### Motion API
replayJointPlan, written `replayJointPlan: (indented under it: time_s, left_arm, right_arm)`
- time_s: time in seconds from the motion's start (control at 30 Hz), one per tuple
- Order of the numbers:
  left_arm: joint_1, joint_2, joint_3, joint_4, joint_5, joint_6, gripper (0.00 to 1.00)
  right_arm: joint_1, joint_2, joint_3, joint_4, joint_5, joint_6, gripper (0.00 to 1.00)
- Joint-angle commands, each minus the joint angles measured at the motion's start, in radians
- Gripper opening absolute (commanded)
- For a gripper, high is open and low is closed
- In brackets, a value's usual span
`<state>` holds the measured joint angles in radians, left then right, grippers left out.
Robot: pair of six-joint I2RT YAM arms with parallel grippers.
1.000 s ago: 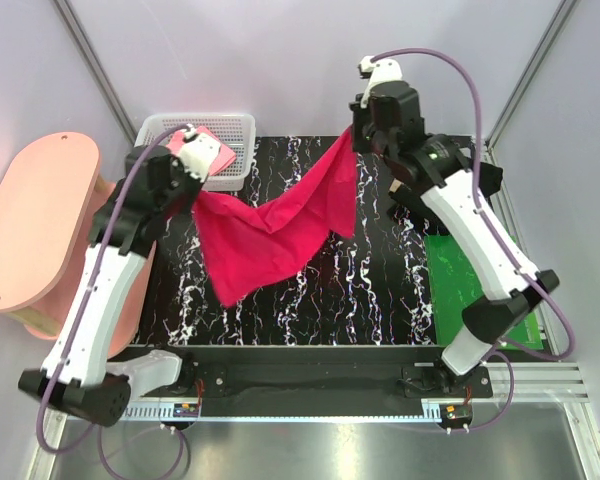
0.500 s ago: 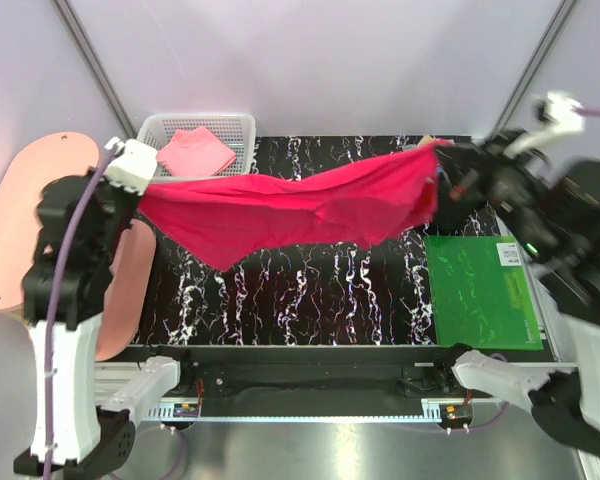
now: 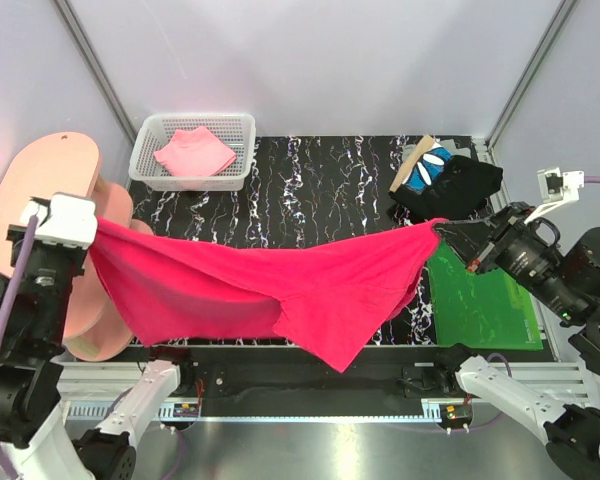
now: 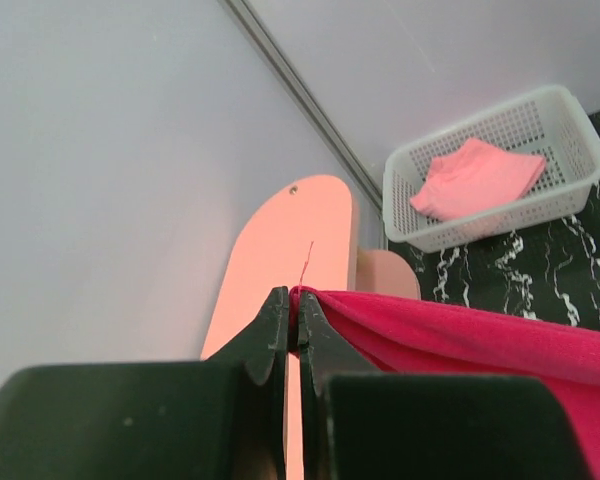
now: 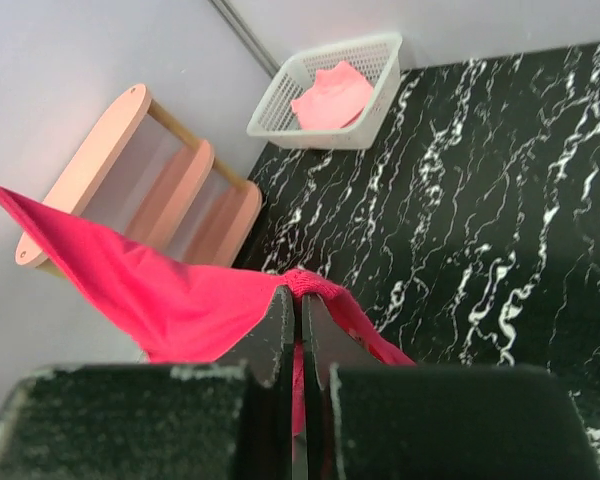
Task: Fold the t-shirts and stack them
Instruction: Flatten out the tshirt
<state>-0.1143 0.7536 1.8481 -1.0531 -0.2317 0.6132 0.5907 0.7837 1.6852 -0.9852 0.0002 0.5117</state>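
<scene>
Spreading step — left end effector (image 4: pixel 292 322) and right end effector (image 5: pixel 298 300) each pinch an edge of the crimson t-shirt (image 3: pixel 280 285), taut above the surface (image 3: pixel 320 190) — next likely lowering it flat.

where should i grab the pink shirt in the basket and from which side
Probably from straight above: the pink shirt lies folded inside the white mesh basket, whose walls block any sideways approach. Pinch its corner pointing toward the basket's bare right end.
</scene>
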Motion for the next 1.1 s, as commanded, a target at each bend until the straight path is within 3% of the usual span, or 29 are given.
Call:
replayJointPlan:
  time_s: [0.0,0.2,0.43,0.67,0.8,1.07]
  left_arm:
    - [0.004,0.010,-0.088,-0.001,-0.012,0.008,0.00]
    - [0.004,0.003,-0.378,0.166,0.015,0.010,0.00]
    - [0.007,0.110,-0.676,0.382,0.005,0.052,0.00]
    - [0.013,0.348,-0.733,0.562,0.012,0.065,0.00]
    - [0.013,0.470,-0.748,0.640,-0.004,0.088,0.00]
    - [0.015,0.578,-0.785,0.755,-0.026,0.111,0.00]
  right_arm:
    - [-0.003,0.002,-0.019,0.034,-0.008,0.079,0.00]
    - [-0.005,0.077,-0.088,0.054,0.188,0.042,0.00]
    - [-0.006,0.260,-0.258,0.172,0.371,0.005,0.00]
    - [-0.072,0.572,-0.374,0.353,0.410,0.025,0.00]
    - [-0.195,0.771,-0.320,0.442,0.376,0.034,0.00]
    - [-0.299,1.100,-0.070,0.491,0.336,-0.022,0.00]
